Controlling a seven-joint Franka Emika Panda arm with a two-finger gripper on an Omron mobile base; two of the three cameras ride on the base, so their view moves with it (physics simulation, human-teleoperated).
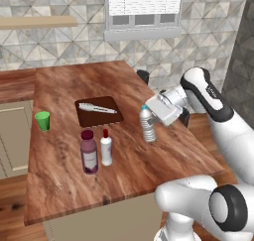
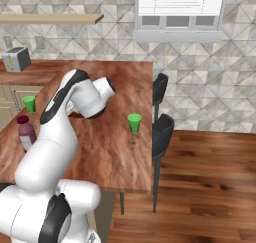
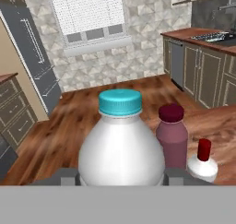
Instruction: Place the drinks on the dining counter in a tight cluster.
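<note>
Across the dining counter point(image 1: 59, 180), my gripper point(image 1: 155, 117) is clamped around the clear bottle point(image 1: 147, 124), held upright above the wood, because the purple bottle point(image 1: 89, 151) and white bottle point(image 1: 105, 148) just beyond it are where I judge the cluster belongs.

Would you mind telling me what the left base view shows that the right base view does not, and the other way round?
Left base view: the clear bottle with a blue cap, the white bottle with a red cap, and a dark board. Right base view: a toaster at the back and a second green cup near the stools. Both: the purple bottle, the dining counter, a green cup at its edge, and the window.
</note>
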